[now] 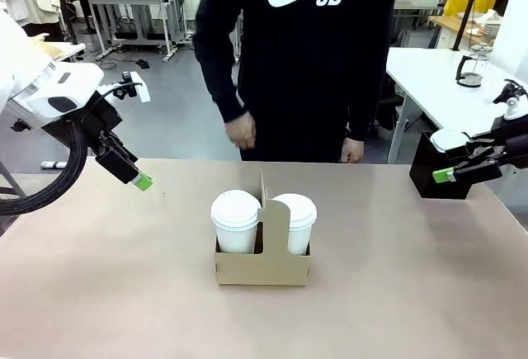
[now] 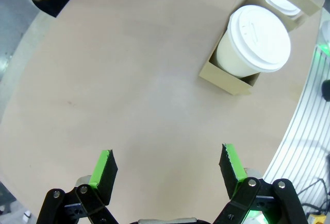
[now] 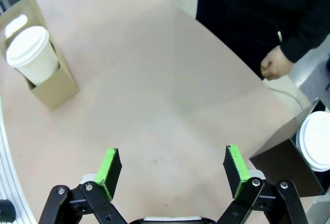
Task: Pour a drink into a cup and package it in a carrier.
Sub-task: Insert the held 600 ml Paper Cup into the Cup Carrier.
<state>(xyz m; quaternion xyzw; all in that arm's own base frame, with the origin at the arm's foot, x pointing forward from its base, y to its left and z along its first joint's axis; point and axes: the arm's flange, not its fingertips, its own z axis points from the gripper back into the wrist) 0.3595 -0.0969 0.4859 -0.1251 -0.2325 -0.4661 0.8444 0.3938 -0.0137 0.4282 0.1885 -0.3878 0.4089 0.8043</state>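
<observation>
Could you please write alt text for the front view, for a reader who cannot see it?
A brown cardboard carrier holding two lidded white cups stands mid-table. The left gripper and right gripper hover open at either side, and a person in a black sweatshirt stands behind the table.

Open table on both sides of the carrier, clutter only at the far right corner

The carrier [image 1: 262, 260] stands mid-table with two lidded white cups [image 1: 236, 219] in its slots and its handle tab upright between them, blocking passage straight across the middle. Bare tabletop [image 1: 107, 276] lies to its left, right and front. The left gripper [image 1: 132, 173] and right gripper [image 1: 455, 171] hang with jaws apart over the table's edges. A black box [image 1: 437, 173] occupies the far right corner; the person's hands [image 1: 241, 133] hang at the far edge.
</observation>
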